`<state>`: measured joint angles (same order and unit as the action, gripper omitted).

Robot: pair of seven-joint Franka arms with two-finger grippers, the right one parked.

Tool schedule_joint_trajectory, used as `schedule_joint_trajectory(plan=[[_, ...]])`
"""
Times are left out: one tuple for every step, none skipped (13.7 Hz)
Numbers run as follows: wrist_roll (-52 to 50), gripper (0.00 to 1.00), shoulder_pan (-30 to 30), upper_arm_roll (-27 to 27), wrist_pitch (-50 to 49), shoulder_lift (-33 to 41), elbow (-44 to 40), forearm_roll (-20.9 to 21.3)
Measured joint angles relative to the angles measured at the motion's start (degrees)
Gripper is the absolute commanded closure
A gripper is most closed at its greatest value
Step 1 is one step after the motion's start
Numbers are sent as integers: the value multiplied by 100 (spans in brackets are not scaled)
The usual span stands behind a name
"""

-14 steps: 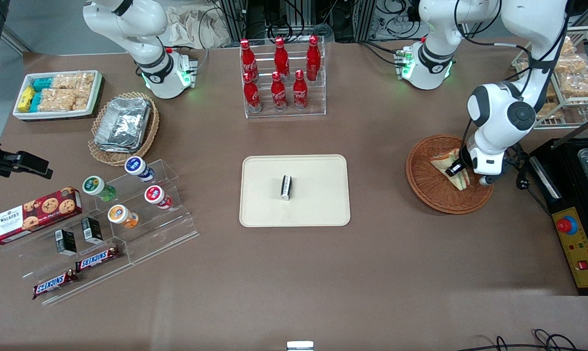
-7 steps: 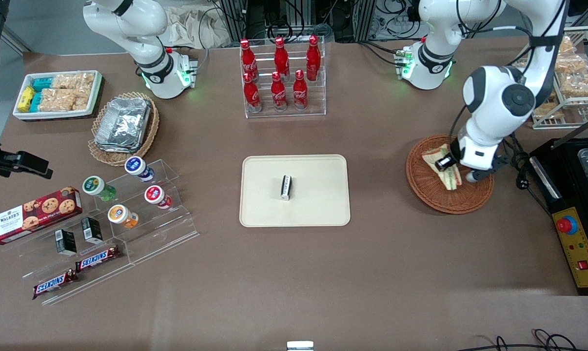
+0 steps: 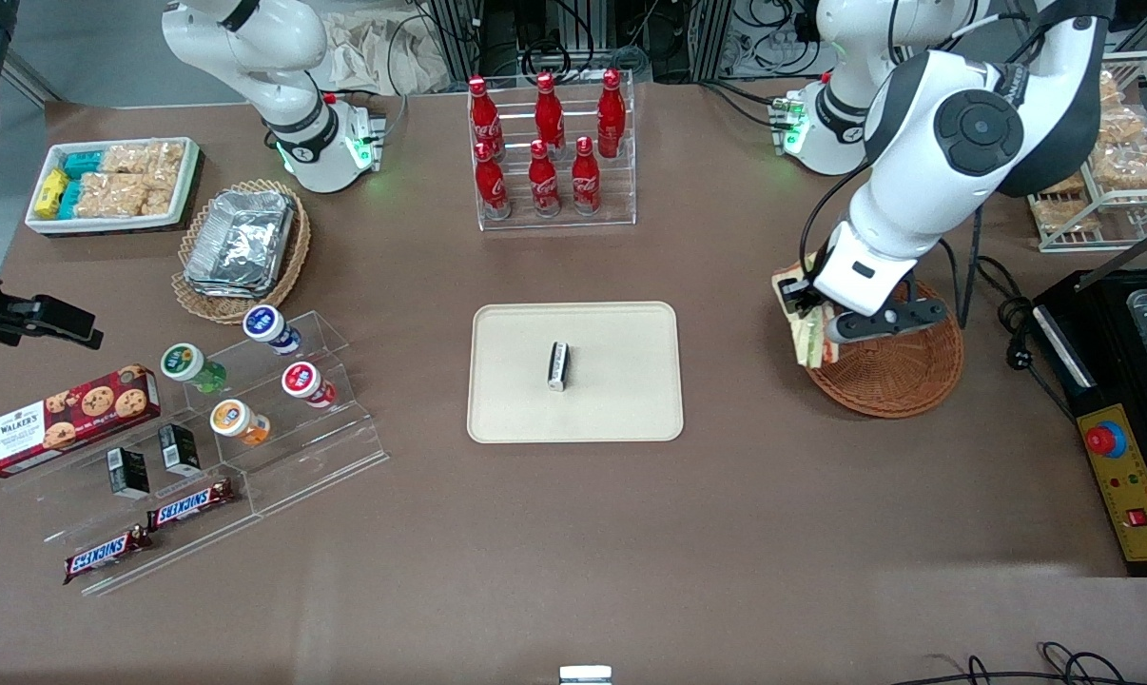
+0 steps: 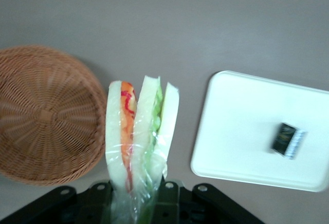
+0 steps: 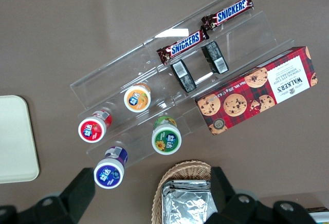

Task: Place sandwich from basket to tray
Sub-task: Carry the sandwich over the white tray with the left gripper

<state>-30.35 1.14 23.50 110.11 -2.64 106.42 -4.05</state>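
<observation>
One sandwich [image 3: 806, 328], clamped between the gripper [image 3: 814, 319] fingers, has risen clear of the basket [image 3: 902, 381] and hangs over its rim, leaving the carry to the tray [image 3: 621, 400].

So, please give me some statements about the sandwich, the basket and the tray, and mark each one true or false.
1. The gripper holds the sandwich above the basket's rim. True.
2. The sandwich lies flat in the basket. False: it is lifted, and the basket is empty.
3. A small black-and-white bar lies on the tray. True.
4. The sandwich already rests on the tray. False: it is in the gripper.
</observation>
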Motion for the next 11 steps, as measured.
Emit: schedule_joint_trajectory(plan=[[75,100,0,111,18,-284,-234,131],[112,100,-14,260,99,-568,-363,342],[112,100,-86,392,254,-850,-420,518],[110,100,-234,467,463,-1113,-438,612],[96,100,-426,497,716,-1362,-441,657],[80,100,-594,507,942,-1578,-445,705],[63,100,-727,512,1111,-1764,-449,792],[-29,100,-842,513,1252,-1939,-451,926],[-219,100,-939,512,1419,-2121,-448,1113],[-448,100,-1019,512,1623,-2319,-440,1366],[-701,100,-1083,512,1844,-2522,-418,1629]])
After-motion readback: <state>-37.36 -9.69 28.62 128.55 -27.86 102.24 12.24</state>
